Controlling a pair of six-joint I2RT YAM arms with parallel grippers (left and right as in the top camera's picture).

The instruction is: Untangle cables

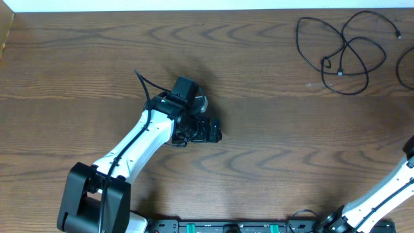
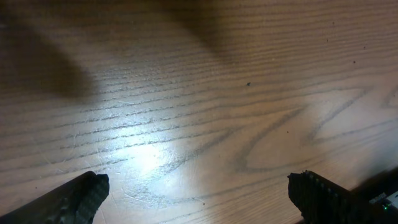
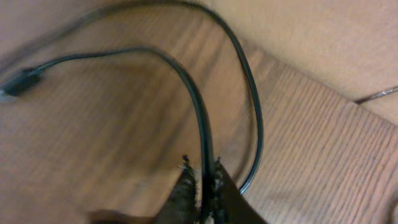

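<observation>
Black cables (image 1: 325, 63) lie looped at the far right of the table (image 1: 77, 52). The right gripper (image 3: 202, 186) pinches one strand (image 3: 200, 130) between narrowed fingers, while the left gripper (image 2: 199, 191) hangs wide open over bare wood mid-table. The separating step seems in hand. Next, likely, that strand must be drawn clear of its neighbouring loop.

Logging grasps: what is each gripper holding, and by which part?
The right gripper pinches a black cable along its cord, away from the plug. The left gripper is open, holding nothing.
</observation>
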